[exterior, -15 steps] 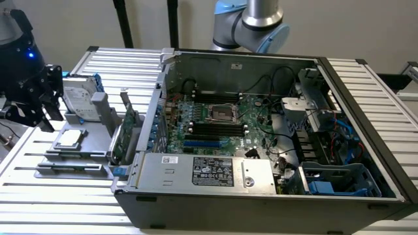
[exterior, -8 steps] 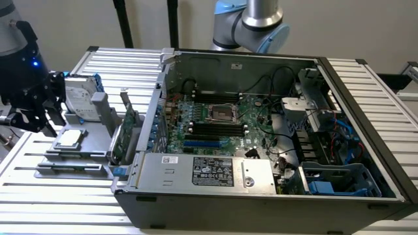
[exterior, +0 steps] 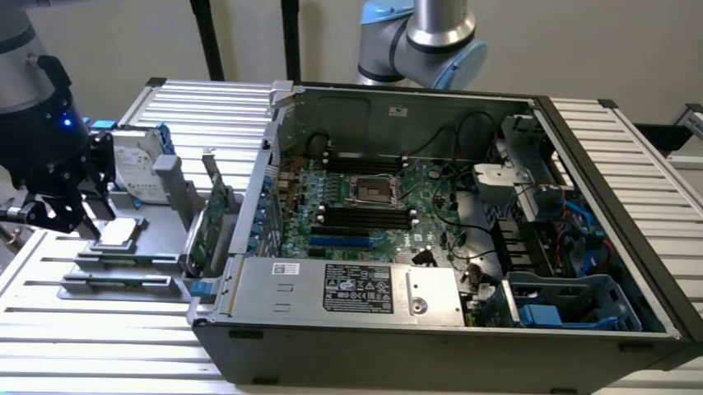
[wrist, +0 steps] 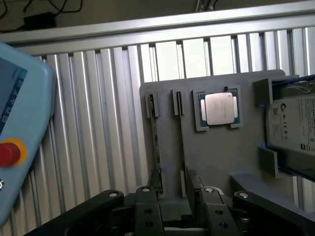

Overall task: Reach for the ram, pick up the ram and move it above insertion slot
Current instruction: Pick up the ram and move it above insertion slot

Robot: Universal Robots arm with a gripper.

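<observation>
the gripper (wrist: 173,189), fingers part open and holding nothing, hovers over the tray (wrist: 216,157) edge at one end of the ram (wrist: 156,147).

In the wrist view the ram (wrist: 155,142) stands on its edge in the grey holder (wrist: 216,160). It shows as a thin line only, and its chips cannot be made out. Its near end is hidden behind one finger (wrist: 155,183) of the gripper (wrist: 173,189), whose body is cut off by the picture's edge. The hard drive (wrist: 294,125) and the pendant (wrist: 22,123) are each cut by an edge too. In the exterior view the gripper covers part of the hard drive, and the computer case (exterior: 329,346) runs out of the picture at the exterior view's right.
</observation>
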